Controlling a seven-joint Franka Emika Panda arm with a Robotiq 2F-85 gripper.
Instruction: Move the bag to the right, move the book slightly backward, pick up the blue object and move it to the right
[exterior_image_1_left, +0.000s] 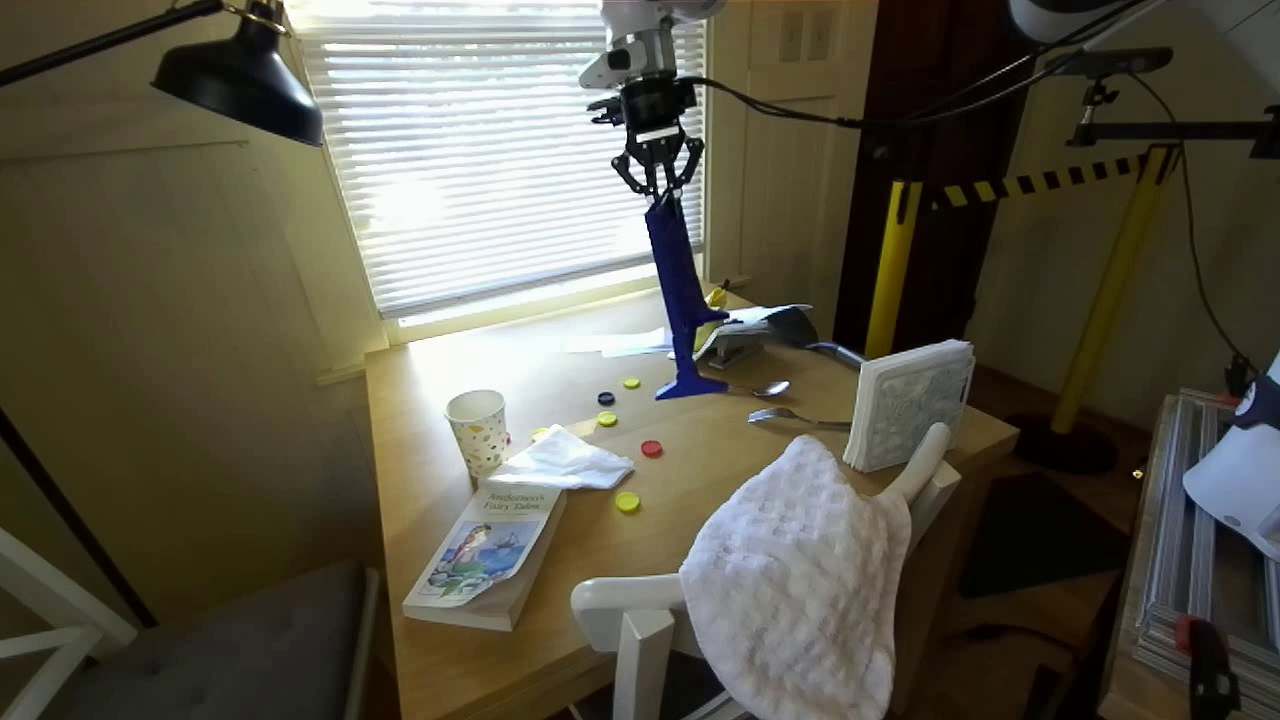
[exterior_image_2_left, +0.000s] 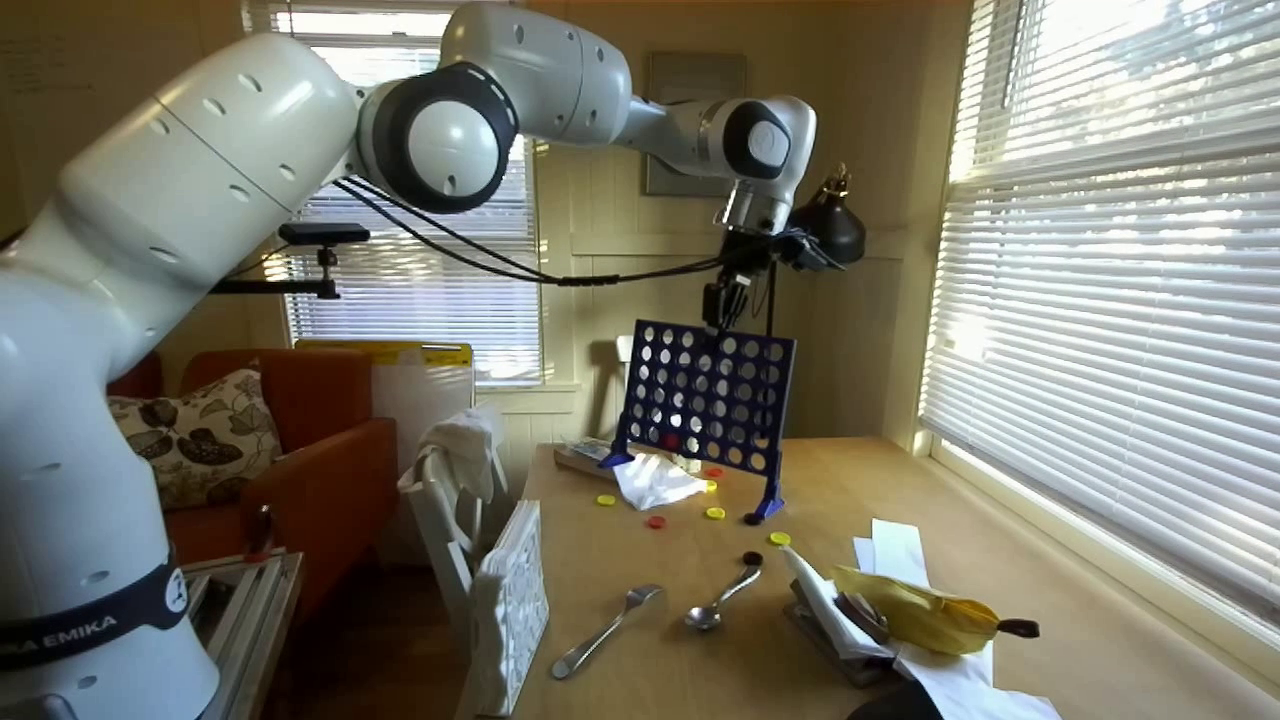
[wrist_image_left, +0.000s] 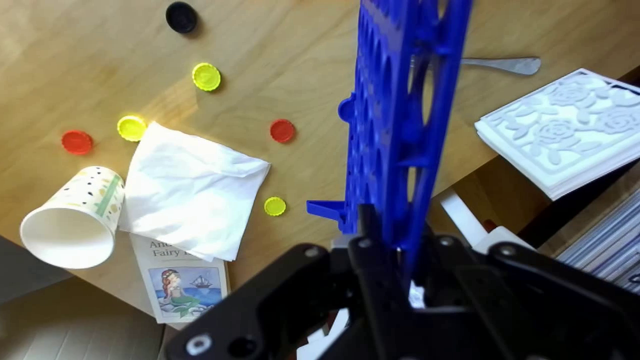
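Gripper (exterior_image_1_left: 664, 198): points downward, high above the wooden table (exterior_image_2_left: 850, 470); clamped on the top edge of the blue Connect Four grid (exterior_image_1_left: 677, 280), near the middle of that edge.
Fingers (wrist_image_left: 372, 270): placed at either side of the grid's rim in the wrist view.
Blue Connect Four grid: hangs directly beneath the gripper, off the table, with the feet lowermost; slants and appears nearly edge-on in an exterior view; runs from the fingers to the top of the wrist view.
Yellow pouch (exterior_image_2_left: 930, 610): lies among white papers (exterior_image_2_left: 895, 548) on the table, well apart from the gripper and lower; right of and below the grid in an exterior view.
Andersen's Fairy Tales paperback (exterior_image_1_left: 487, 550): lies flat with the cover up, also well apart from the gripper and lower; covered at the top end by the white napkin (exterior_image_1_left: 565, 460).
Paper cup (exterior_image_1_left: 478, 435): stands upright just beside the napkin.
Discs (exterior_image_1_left: 651, 449): scattered across the table in red, yellow and a dark colour.
Fork (exterior_image_2_left: 603, 632) and spoon (exterior_image_2_left: 703, 618): lie on the table near each other, lower than the grid.
White holder with rose relief (exterior_image_1_left: 912, 405): stands upright near the table edge, just beside the white chair (exterior_image_1_left: 645, 650) with a white cloth (exterior_image_1_left: 800, 580) over the back.
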